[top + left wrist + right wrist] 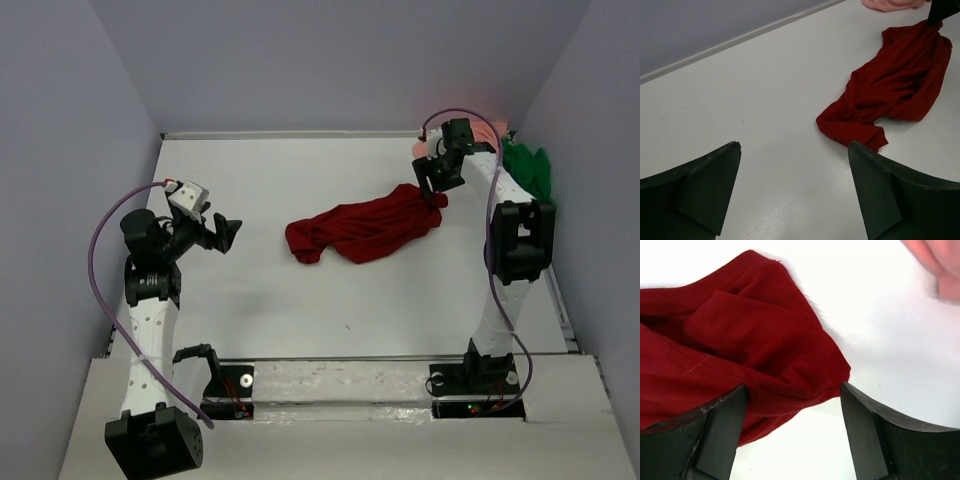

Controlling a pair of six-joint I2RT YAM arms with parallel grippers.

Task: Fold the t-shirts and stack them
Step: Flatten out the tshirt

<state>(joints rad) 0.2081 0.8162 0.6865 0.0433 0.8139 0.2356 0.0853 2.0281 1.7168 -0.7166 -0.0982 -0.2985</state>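
Black fingers (715,435) of the right gripper (792,390) fill the bottom of its wrist view. They stand apart with a folded corner of the red shirt (740,330) between them, straddling the cloth but not yet pinching it. From above, that gripper sits low at the shirt's far-right end. The shirt lies crumpled in a diagonal heap across the middle of the table (300,320), trailing toward the near left. The pink shirt (488,130) and green shirt (527,168) are bunched in the far right corner, behind the right arm and apart from the red one. The left gripper (225,233) hovers wide open and empty over the left side of the table, aimed at the red shirt but well short of it.

The step in hand looks like taking hold of the red shirt to spread it flat. To do it well, the right gripper should sink until its fingertips nearly touch the table. It should then bite deep on the corner, catching every layer of the fold and not only the top ply. A shallow pinch could slip once the cloth is pulled. The left gripper would best take the opposite, near-left end, so both can draw the shirt taut before any fold. The pull should run away from the pink shirt nearby.
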